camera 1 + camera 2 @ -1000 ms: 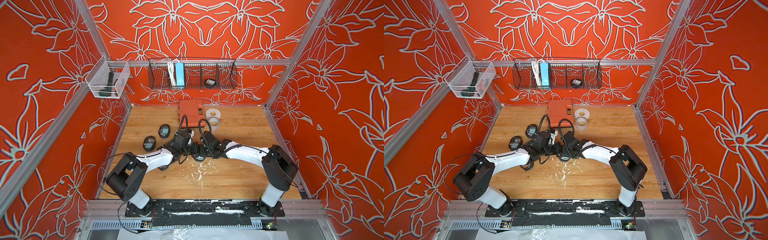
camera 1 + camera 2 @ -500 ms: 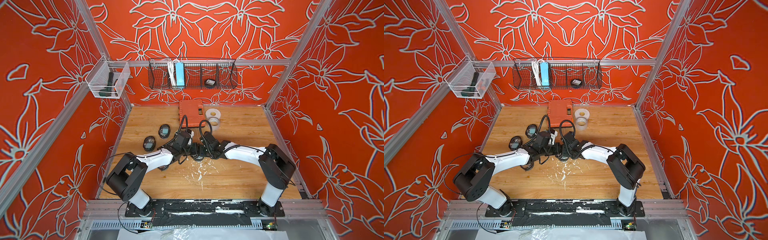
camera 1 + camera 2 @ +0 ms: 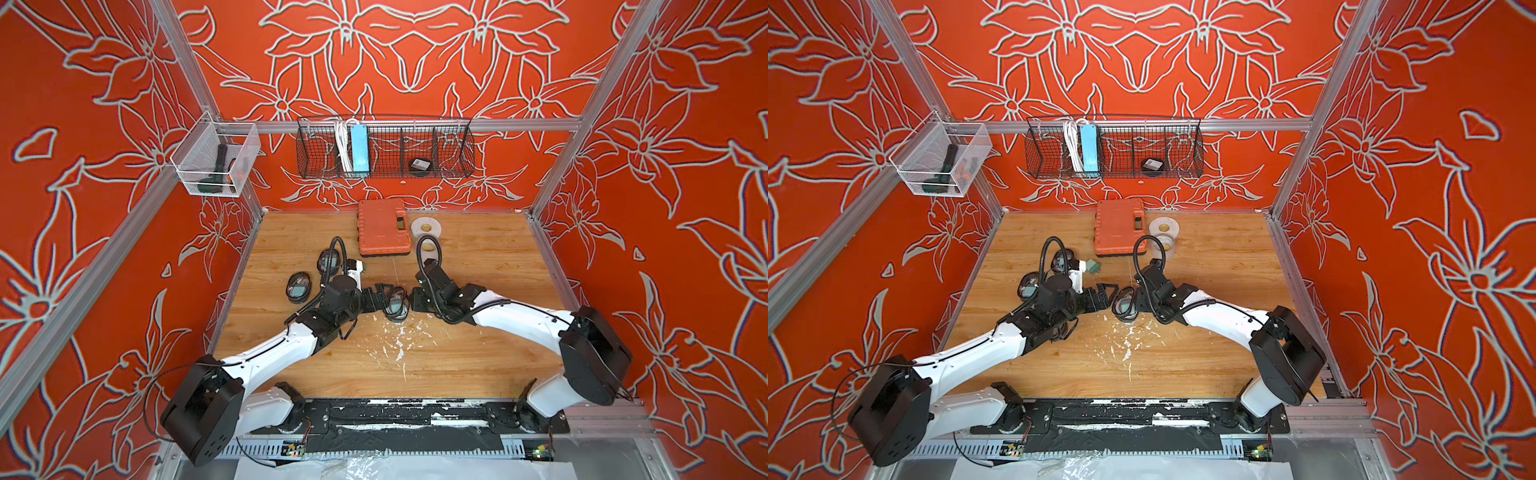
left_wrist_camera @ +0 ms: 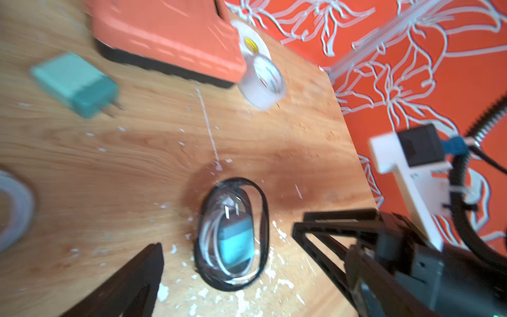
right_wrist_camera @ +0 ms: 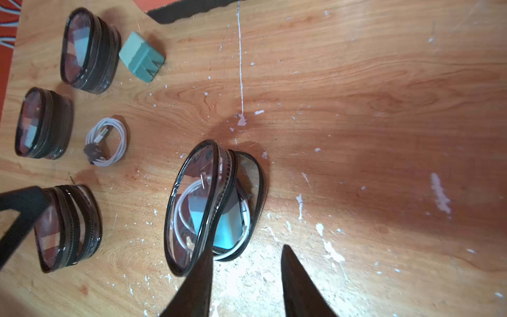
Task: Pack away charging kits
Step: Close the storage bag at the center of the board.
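Take the robot's end of the counter [image 3: 478, 257] as six o'clock. In both top views an oval middle pouch [image 3: 397, 302] lies near the counter's centre. The left hand [image 3: 1105, 295] is just at its nine o'clock, fingers spread wide and gripping nothing. The right hand [image 3: 412, 300] is close against its three o'clock side. A second pouch [image 3: 1061, 262] and a third pouch [image 3: 1027, 286] sit out toward ten o'clock, and a loose plug [image 3: 1093, 266], teal, lies bare at eleven. The orange case [image 3: 384, 226] and tape rolls [image 3: 426, 228], at twelve to one, are no part of the job.

The left wrist view is blurred, but the middle pouch clearly shows a teal plug and a white coil behind its clear face. One finger [image 4: 129, 282] of that hand stands well off its rim.

The right wrist view is the sharpest. The middle pouch's zip gapes, with the clear face lifted off the base and the kit inside. The right hand's fingers are parted: one lies across the rim of the lifted face, the other is over bare counter, and nothing is pinched between them. A fourth pouch [image 5: 65, 227] lies just under the left hand's finger. It and the other two look zipped. Two of the three show teal through the face, but I cannot tell about the fourth. A loose cable [image 5: 107, 141], coiled and white, lies among them.

By my reckoning the job is past halfway. The middle pouch is filled but wants zipping, and one plug and one cable are still unpacked.
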Controlling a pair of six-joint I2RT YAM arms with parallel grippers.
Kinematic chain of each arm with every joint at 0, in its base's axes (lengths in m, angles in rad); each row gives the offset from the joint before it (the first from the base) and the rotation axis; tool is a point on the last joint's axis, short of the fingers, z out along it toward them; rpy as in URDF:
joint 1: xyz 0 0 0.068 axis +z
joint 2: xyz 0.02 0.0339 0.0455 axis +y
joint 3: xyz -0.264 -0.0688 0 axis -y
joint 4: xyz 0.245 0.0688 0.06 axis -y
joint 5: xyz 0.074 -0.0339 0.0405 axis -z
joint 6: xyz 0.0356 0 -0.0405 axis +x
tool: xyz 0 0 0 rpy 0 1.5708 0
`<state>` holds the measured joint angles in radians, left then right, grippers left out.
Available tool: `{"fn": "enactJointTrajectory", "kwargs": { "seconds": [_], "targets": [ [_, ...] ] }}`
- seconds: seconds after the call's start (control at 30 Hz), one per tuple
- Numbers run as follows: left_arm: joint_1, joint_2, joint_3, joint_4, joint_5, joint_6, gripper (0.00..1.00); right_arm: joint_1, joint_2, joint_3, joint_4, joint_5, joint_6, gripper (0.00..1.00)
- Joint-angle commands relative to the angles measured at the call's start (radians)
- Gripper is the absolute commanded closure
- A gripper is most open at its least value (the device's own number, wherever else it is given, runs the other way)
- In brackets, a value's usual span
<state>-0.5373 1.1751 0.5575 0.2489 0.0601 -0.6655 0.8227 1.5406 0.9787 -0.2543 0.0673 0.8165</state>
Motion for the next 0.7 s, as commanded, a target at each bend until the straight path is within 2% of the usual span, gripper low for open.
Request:
{"fn": "enactJointTrajectory", "kwargs": {
  "seconds": [0.0,0.07,0.13,0.2,0.37,0.43,0.5,0.57,0.67],
  "targets": [
    [0.005,-0.006,-0.035,0.034,-0.087,-0.027,0.01,-0.003,0.004,0.011,-0.011,0.006,-0.037,0.57],
    [0.010,0.013,-0.035,0.024,-0.102,-0.026,0.01,0.001,0.037,0.047,-0.024,-0.008,-0.058,0.57],
    [0.042,0.052,-0.023,0.025,-0.022,-0.012,0.01,0.004,0.074,0.082,-0.025,-0.024,-0.080,0.57],
    [0.079,0.106,-0.020,0.067,0.098,-0.011,0.06,0.008,0.114,0.123,-0.033,-0.045,-0.096,0.57],
    [0.128,0.249,-0.006,0.108,0.218,-0.029,0.12,0.023,0.188,0.185,-0.055,-0.055,-0.100,0.61],
    [0.139,0.307,0.009,0.116,0.260,-0.036,0.13,0.024,0.207,0.196,-0.069,-0.049,-0.094,0.67],
    [0.145,0.365,0.036,0.108,0.293,-0.033,0.15,0.024,0.220,0.198,-0.088,-0.031,-0.075,0.83],
    [0.147,0.407,0.051,0.115,0.326,-0.032,0.16,0.024,0.225,0.189,-0.098,-0.019,-0.059,0.94],
    [0.148,0.448,0.062,0.131,0.365,-0.039,0.16,0.024,0.228,0.167,-0.104,-0.011,-0.041,1.00]
  ]
}}
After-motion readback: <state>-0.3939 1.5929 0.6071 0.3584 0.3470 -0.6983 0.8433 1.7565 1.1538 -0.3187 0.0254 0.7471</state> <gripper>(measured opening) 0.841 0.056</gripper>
